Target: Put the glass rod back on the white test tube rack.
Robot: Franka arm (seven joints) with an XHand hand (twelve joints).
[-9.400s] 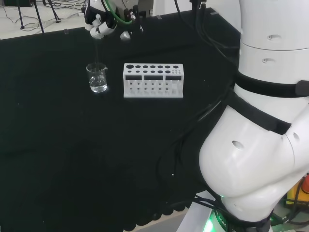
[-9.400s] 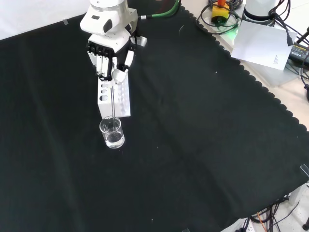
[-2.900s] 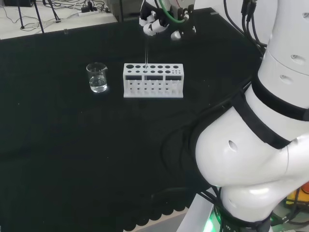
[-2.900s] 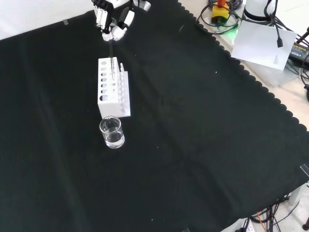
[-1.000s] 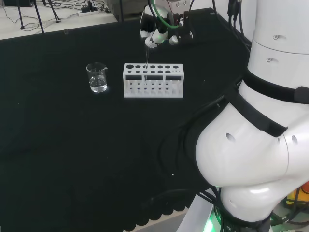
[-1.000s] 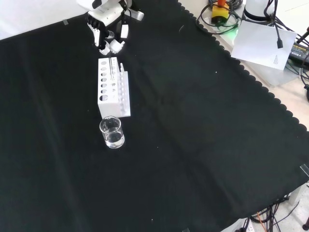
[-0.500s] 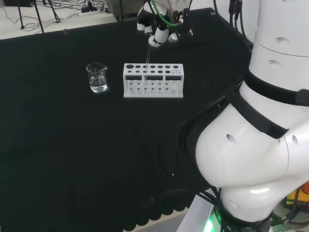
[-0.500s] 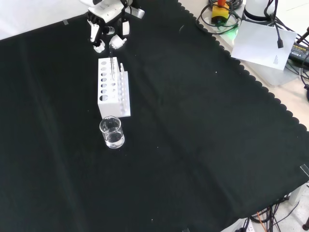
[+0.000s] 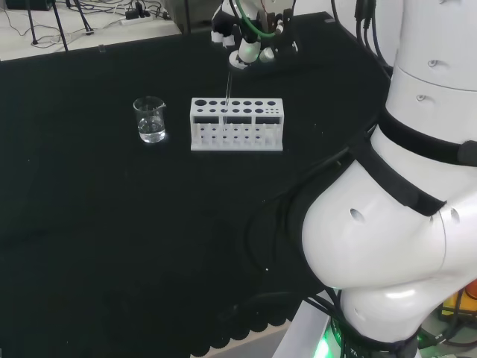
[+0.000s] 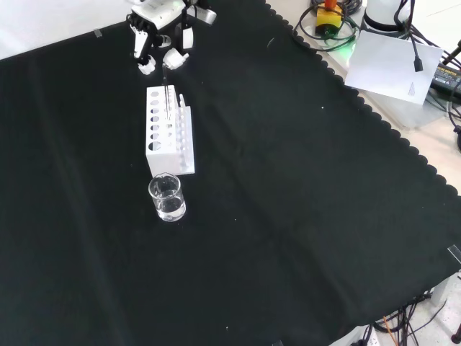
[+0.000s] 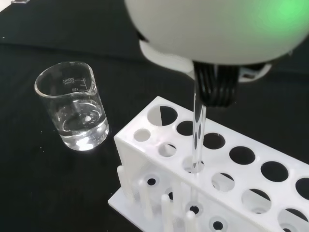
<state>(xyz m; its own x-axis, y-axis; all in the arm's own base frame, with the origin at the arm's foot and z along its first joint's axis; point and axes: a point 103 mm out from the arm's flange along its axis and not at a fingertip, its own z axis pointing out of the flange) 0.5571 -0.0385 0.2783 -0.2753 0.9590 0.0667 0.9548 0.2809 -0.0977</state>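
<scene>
Fingers (image 10: 145, 52) mostly closed around top of glass rod (image 11: 198, 130) standing in white rack (image 9: 237, 124), beaker (image 9: 150, 119) nearby.

The arm (image 9: 402, 246) is built of bulky, glossy white links banded by black straps, with black cables alongside. The hand (image 10: 162, 29) is black and white, and a green cable (image 9: 250, 22) loops behind it.

White test tube rack (image 10: 170, 130), clear glass rod (image 11: 198, 130) and beaker (image 10: 166, 197), black cloth (image 10: 288, 216).
</scene>
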